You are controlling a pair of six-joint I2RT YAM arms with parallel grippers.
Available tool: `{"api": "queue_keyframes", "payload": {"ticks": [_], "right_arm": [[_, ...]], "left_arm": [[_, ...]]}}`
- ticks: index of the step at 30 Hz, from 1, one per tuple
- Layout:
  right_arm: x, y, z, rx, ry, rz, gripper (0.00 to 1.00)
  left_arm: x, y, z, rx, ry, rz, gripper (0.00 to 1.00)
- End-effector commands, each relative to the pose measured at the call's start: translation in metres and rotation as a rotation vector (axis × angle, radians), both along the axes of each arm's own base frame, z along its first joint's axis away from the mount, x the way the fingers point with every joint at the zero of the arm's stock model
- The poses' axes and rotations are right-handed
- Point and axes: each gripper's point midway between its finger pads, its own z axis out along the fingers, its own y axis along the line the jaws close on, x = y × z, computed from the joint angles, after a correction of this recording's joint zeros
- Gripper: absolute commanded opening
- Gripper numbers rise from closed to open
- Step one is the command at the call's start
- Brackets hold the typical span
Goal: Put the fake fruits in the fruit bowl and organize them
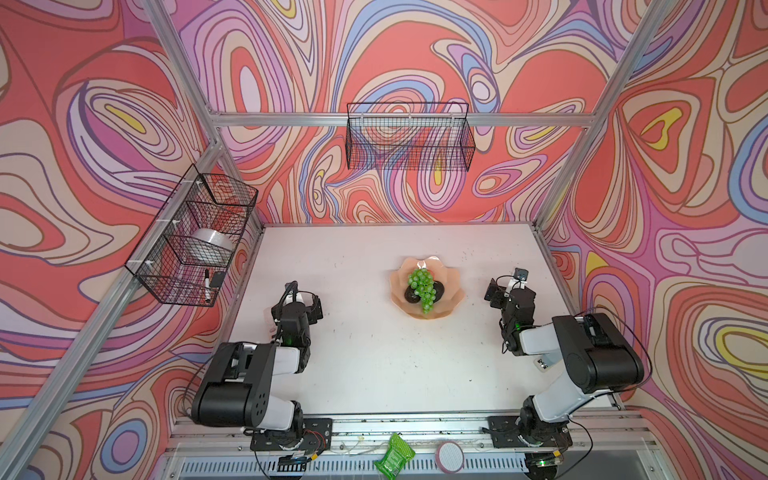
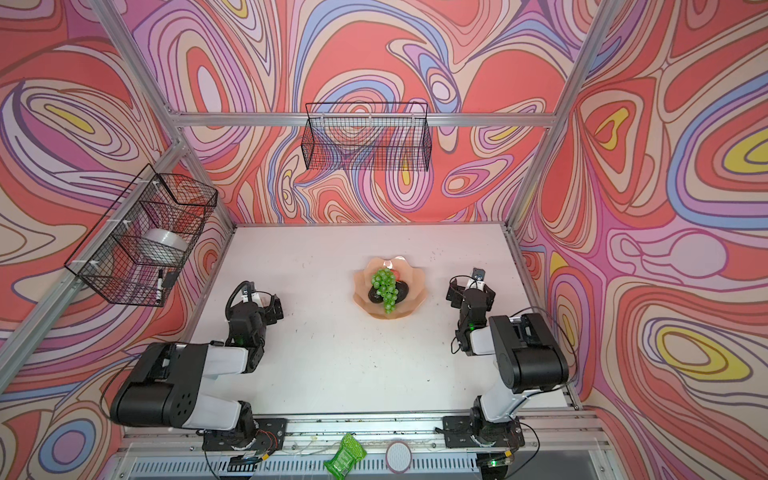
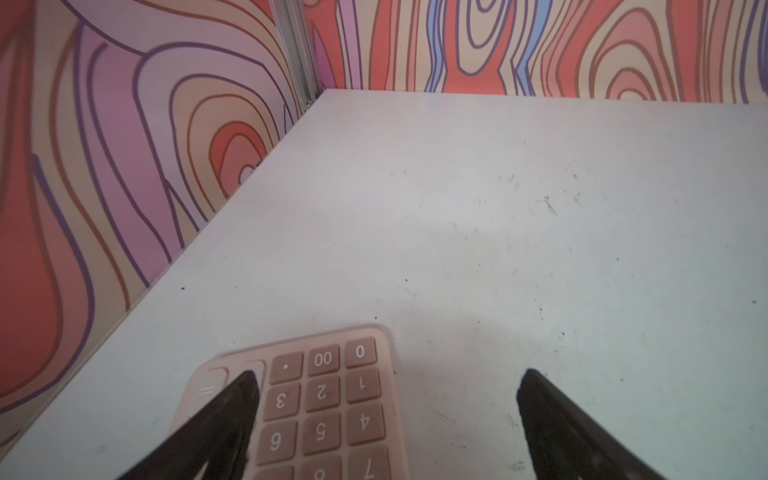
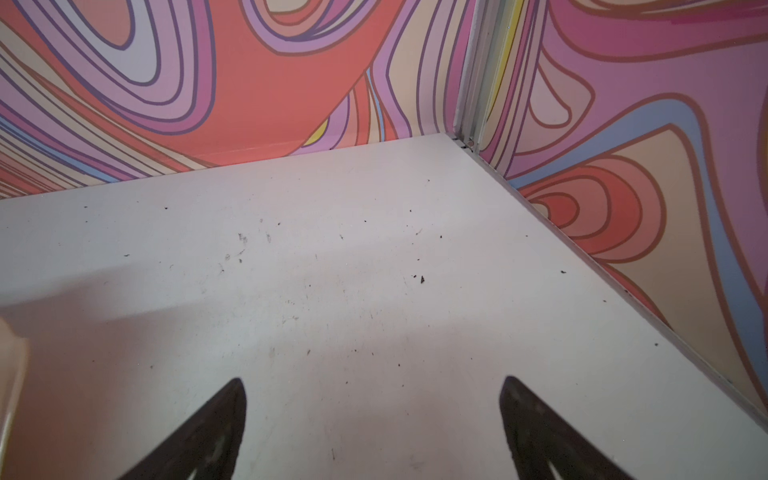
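The peach-pink fruit bowl (image 1: 452, 302) (image 2: 417, 302) stands right of the table's middle in both top views. A bunch of green grapes (image 1: 423, 286) (image 2: 385, 287) lies across two dark avocados (image 1: 411, 294) (image 2: 402, 288) in it. A sliver of the red apple (image 2: 395, 274) shows behind the grapes. My left gripper (image 3: 386, 374) (image 1: 309, 305) is open, well left of the bowl, with nothing between its fingers. My right gripper (image 4: 372, 379) (image 1: 494, 293) is open and empty just right of the bowl, over bare table. A blurred edge of the bowl's rim (image 4: 8, 374) shows in the right wrist view.
A pink calculator (image 3: 324, 399) lies on the table under my left gripper's jaws. Black wire baskets hang on the back wall (image 1: 409, 137) and the left wall (image 1: 191, 237). A green packet (image 1: 395, 455) and a round white disc (image 1: 449, 456) lie on the front rail.
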Motion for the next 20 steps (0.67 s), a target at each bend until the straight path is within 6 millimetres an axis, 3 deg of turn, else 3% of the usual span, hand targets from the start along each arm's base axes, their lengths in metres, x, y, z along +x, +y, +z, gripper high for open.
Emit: {"api": "queue_keyframes", "payload": {"ticks": [1,9,20], "right_arm": [[0.001,-0.001,0.011,-0.017,-0.077,0.004,0.98],[0.019,0.002,0.002,-0.031,-0.004,0.023,0.98],[0.016,-0.004,0.002,-0.016,-0.013,-0.017,0.98]], "left_arm": [[0.016,-0.002,0.024,-0.001,-0.120,-0.019,0.97],[0.028,-0.001,0.016,0.000,-0.032,-0.008,1.00],[0.030,-0.005,0.016,0.000,-0.034,-0.035,1.00]]}}
